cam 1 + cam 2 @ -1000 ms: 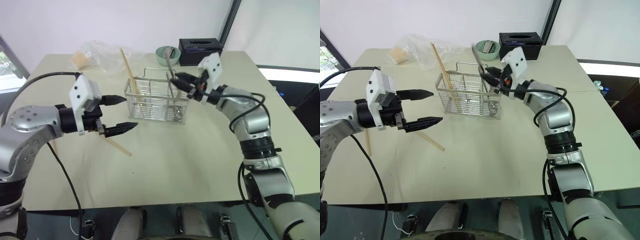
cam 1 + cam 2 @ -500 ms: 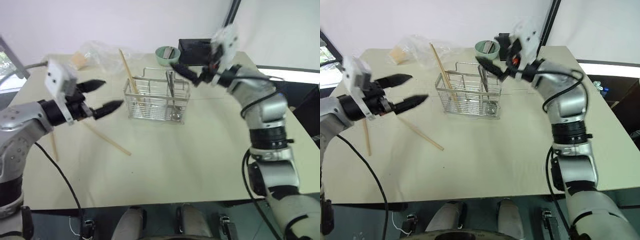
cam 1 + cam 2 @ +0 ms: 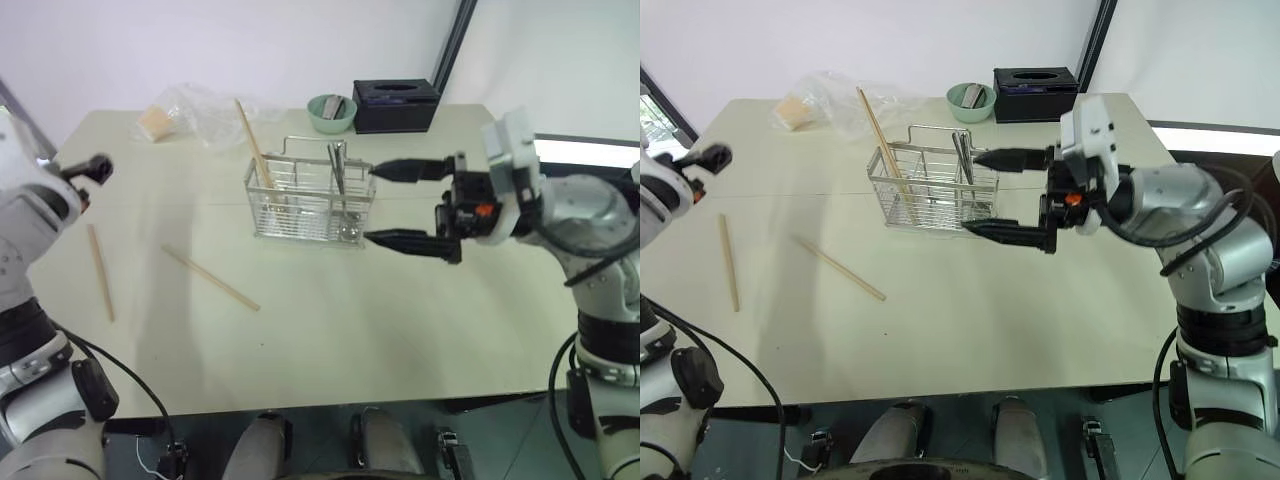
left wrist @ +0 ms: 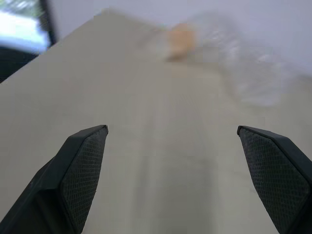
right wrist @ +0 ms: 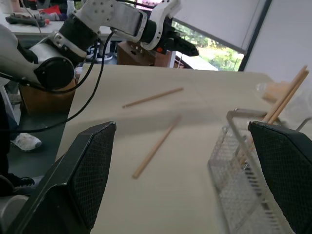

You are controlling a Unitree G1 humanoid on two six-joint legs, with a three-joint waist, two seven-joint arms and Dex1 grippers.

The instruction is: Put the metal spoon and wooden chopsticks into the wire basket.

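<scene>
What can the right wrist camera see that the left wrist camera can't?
Right wrist view, not left: the wire basket, chopsticks leaning in it, two loose chopsticks on the table, and the left tool far off. Left wrist view, not right: a plain look at the clear plastic bag with a tan lump. Both: the pale table, seen between open tool fingers.

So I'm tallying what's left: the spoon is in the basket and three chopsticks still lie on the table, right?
Not three. The left eye view shows two wooden chopsticks lying on the table; another pair leans in the wire basket. The metal spoon does stand in it.
</scene>
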